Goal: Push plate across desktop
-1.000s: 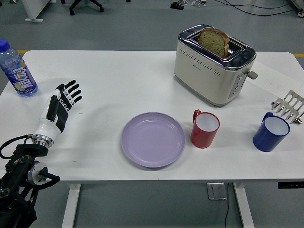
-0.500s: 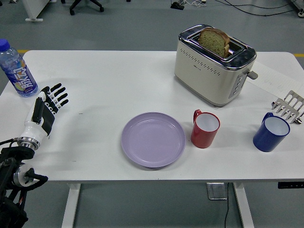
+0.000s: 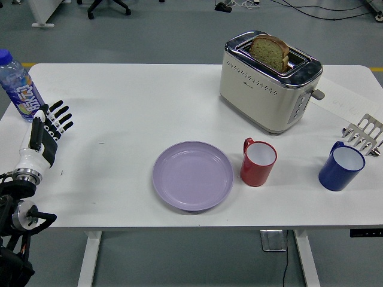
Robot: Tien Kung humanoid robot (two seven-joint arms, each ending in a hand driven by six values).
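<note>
The plate (image 3: pixel 192 175), a pale purple one, lay flat near the front edge of the white bench (image 3: pixel 149 101), about midway along it, with nothing on it. The left hand (image 3: pixel 43 133) was at the left edge of the bench, well apart from the plate, its fingers (image 3: pixel 58 116) stretched out straight and spread, grasping nothing; the fingertips pointed away and to the right. Just to the left of the hand a water bottle (image 3: pixel 19 87) with a blue cap and label stood upright at the far left corner.

A red mug (image 3: pixel 258 162) stood just to the right of the plate, close to its rim but not clearly touching, handle turned toward the far edge. A blue mug (image 3: pixel 342 167) stood near the right edge, toward the front. Behind it, at the right edge, lay a metal rack (image 3: pixel 364 134), partly cut off. A cream toaster (image 3: pixel 268 82) sat toward the far edge, right of centre, with a slice of brown bread (image 3: pixel 269 51) standing up out of one slot.
</note>
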